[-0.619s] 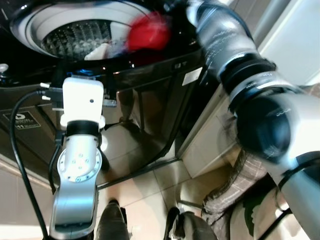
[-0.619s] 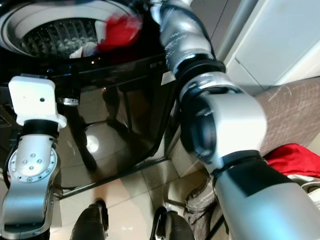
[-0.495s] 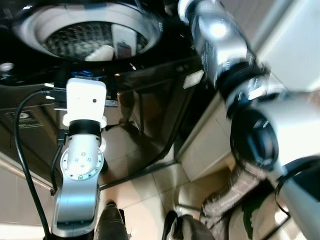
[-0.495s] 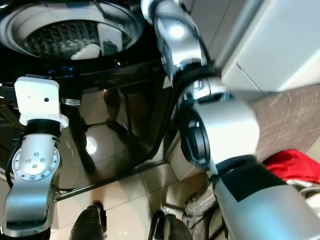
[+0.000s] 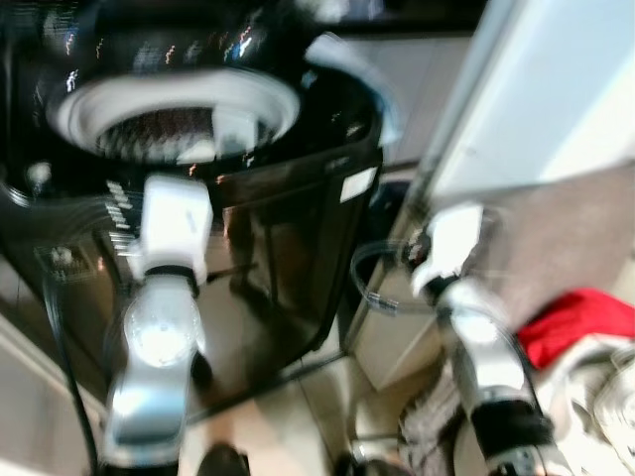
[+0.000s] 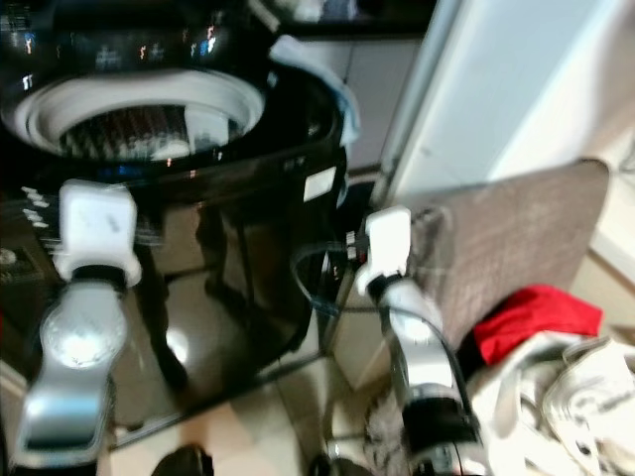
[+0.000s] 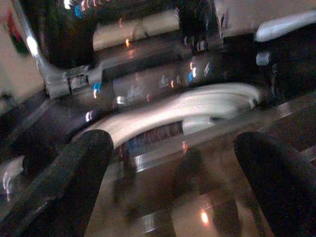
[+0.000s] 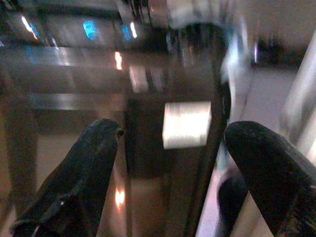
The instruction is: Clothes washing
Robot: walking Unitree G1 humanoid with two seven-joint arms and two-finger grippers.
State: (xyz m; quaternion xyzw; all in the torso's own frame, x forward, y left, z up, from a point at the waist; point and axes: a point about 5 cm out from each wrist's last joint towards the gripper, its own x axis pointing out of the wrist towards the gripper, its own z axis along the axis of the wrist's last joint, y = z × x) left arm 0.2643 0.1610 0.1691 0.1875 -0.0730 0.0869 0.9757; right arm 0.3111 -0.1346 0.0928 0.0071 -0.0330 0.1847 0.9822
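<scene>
Our right gripper (image 8: 173, 173) has dropped from over the far washer drum (image 6: 139, 119), fingers spread and empty like our left gripper's (image 7: 173, 182). The red garment (image 6: 536, 317) lying near right awaits loading.

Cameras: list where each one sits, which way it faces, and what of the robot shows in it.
Left eye view: on the head, looking forward and down at the washer and its open drum; both silver arms show.
Right eye view: same head, same scene, with the same red cloth on the pile at right.
Left wrist view: on the left wrist, along the open left hand toward the washer's top.
Right wrist view: on the right wrist, along the open right hand toward the washer's front.
Shared: all four show the washer.
</scene>
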